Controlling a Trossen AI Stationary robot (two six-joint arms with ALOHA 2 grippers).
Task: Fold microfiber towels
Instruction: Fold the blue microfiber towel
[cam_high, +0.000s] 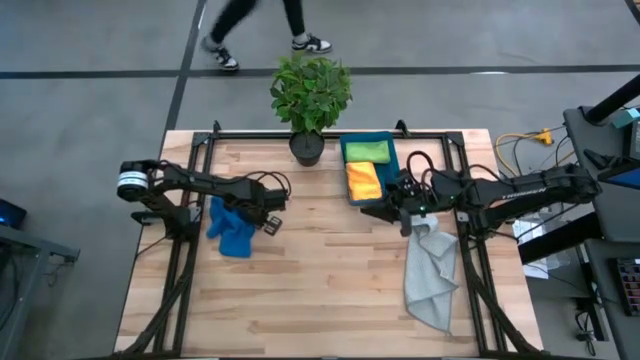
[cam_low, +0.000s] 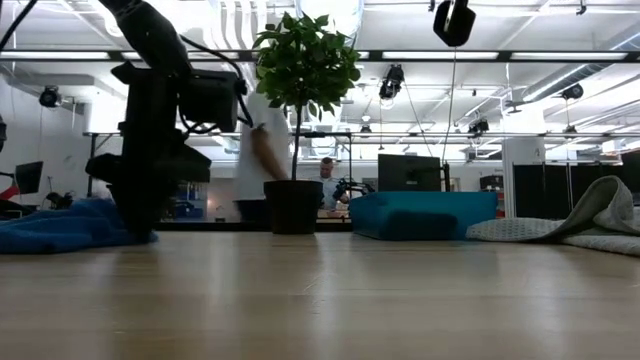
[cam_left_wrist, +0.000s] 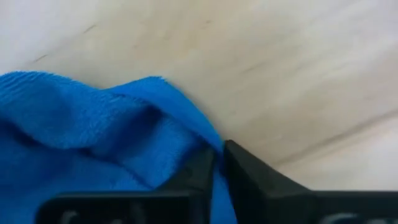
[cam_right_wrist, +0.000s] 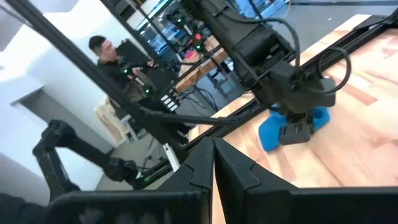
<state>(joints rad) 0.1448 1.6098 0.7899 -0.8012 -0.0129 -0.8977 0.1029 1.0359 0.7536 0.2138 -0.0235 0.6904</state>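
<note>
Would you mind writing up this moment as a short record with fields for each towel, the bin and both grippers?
blue towel: crumpled on the table's left side
left gripper: down at the blue towel, fingers pinched on its edge
grey towel: spread loosely on the table's right side
right gripper: shut, empty, raised above bare table at the bin's near edge
teal bin: beside the potted plant
green towel: in the bin, far end
orange towel: in the bin, near end

robotics lab | ceiling ducts, monitors, more robot arms
</note>
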